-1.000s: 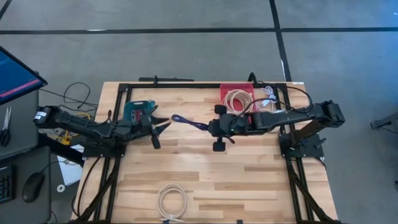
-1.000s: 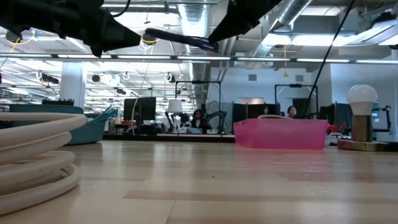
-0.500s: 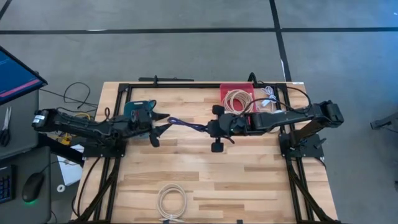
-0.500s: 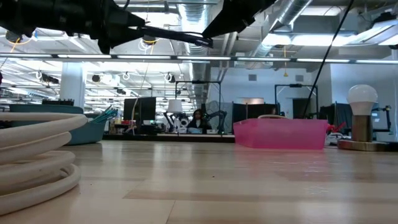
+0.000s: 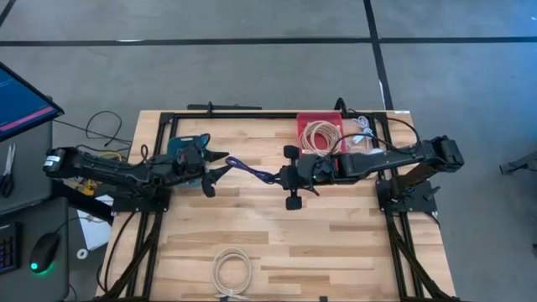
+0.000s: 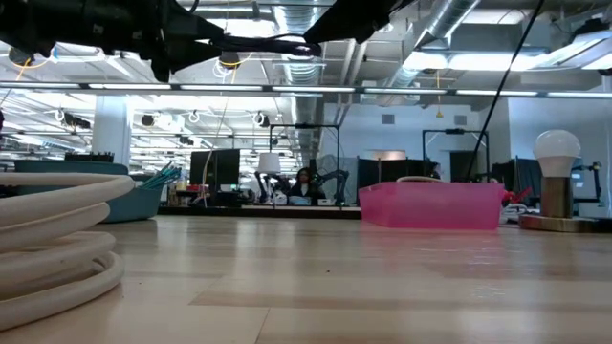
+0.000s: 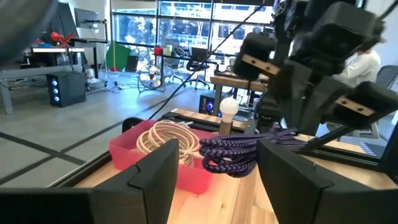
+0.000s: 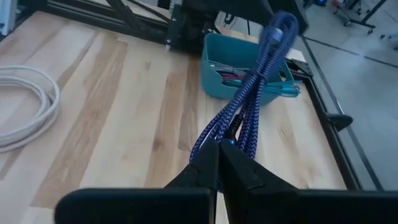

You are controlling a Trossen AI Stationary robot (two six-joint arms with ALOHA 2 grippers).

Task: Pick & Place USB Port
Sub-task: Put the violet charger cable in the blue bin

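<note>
A purple braided cable (image 5: 252,170), folded into a bundle of several strands, hangs in the air between my two grippers over the far middle of the table. My right gripper (image 5: 282,177) is shut on its right end. My left gripper (image 5: 219,174) is open, and in the left wrist view its fingers stand on either side of the bundle's free end (image 7: 241,152). A teal bin (image 5: 185,151) sits under the left gripper. In the low view the cable (image 6: 273,44) runs level, high above the table. My right gripper (image 8: 217,152) pinches the cable bundle's near end (image 8: 225,132) between its two fingers, several strands together. The fingers come slanting down from the table's right and lie along the cable. The bundle is lifted clear and sticks out toward the left gripper. My left gripper (image 7: 224,171): I cannot tell whether its fingers touch the cable.
A red bin (image 5: 312,122) holding a coiled beige cable stands at the far edge, behind my right arm. A white cable coil (image 5: 232,270) lies at the near edge. A lamp with a round bulb (image 6: 557,186) stands at the far right. Bare wood lies between.
My right gripper has moved a little toward the table's left, carrying the cable with it. The cable's free end has come between the left gripper's open fingers, and the bundle now bends slightly in its middle.
</note>
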